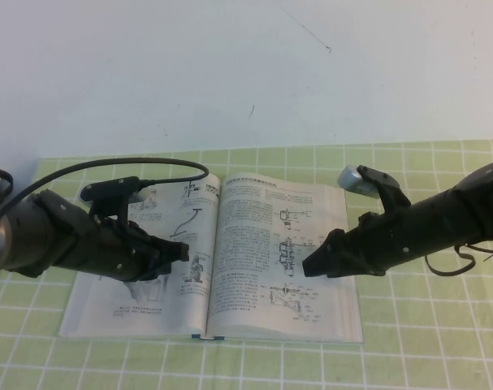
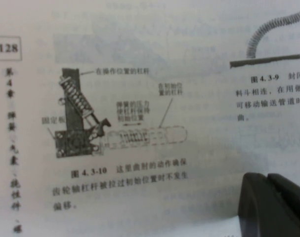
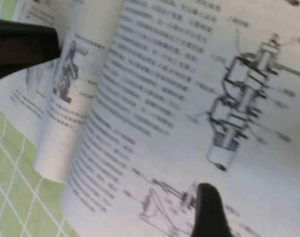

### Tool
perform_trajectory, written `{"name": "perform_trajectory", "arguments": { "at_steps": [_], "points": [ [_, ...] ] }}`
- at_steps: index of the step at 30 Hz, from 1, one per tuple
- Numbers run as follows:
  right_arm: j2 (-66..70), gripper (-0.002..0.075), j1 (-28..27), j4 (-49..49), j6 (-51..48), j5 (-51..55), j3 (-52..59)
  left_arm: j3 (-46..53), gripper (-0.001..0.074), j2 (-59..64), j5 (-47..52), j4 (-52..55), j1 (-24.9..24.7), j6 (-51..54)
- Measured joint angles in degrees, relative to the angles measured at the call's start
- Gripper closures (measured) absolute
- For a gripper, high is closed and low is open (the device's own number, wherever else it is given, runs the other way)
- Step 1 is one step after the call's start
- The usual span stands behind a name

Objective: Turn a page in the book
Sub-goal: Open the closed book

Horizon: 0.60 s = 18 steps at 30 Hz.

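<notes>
High view: left gripper (image 1: 179, 251), fingers pressed together, rests on the open book's (image 1: 132, 321) left side; right gripper (image 1: 308, 266), open, touches the right-hand page (image 1: 254, 244)

Left pincer (image 1: 179, 251) hides part of book's (image 1: 262, 244) left page; right pincer (image 3: 209, 210) fully in view.

Left gripper (image 1: 179, 251) over book's (image 1: 262, 317) left half, right gripper (image 1: 309, 265) seemingly over right.

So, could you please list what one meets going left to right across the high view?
Left end effector over the left-hand page, shut → book spine → right end effector over the right-hand page.
</notes>
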Motion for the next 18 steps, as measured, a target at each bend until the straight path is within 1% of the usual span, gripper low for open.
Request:
{"name": "perform_trajectory", "arguments": {
  "at_steps": [4, 10, 14, 18],
  "points": [
    [0.0, 0.0308, 0.2, 3.6, -3.0, -0.1, -0.1, 0.0, 0.0738, 0.0, 0.1, -0.2, 0.0, 0.0],
    [-0.3, 0.0308, -1.4, 3.4, -3.4, 1.9, -1.9, 0.0, 0.0738, 0.0, 0.3, -0.2, 0.0, 0.0],
    [-1.7, 0.0308, -2.8, -1.2, 0.0, 3.8, -2.5, 0.0, 0.0738, 0.0, 0.3, -0.2, 0.0, 0.0],
    [-1.6, 0.0308, -2.9, -6.9, 4.7, 5.7, -2.6, 0.0, 0.0738, 0.0, 0.5, -0.5, 0.0, 0.0]
  ]
}}
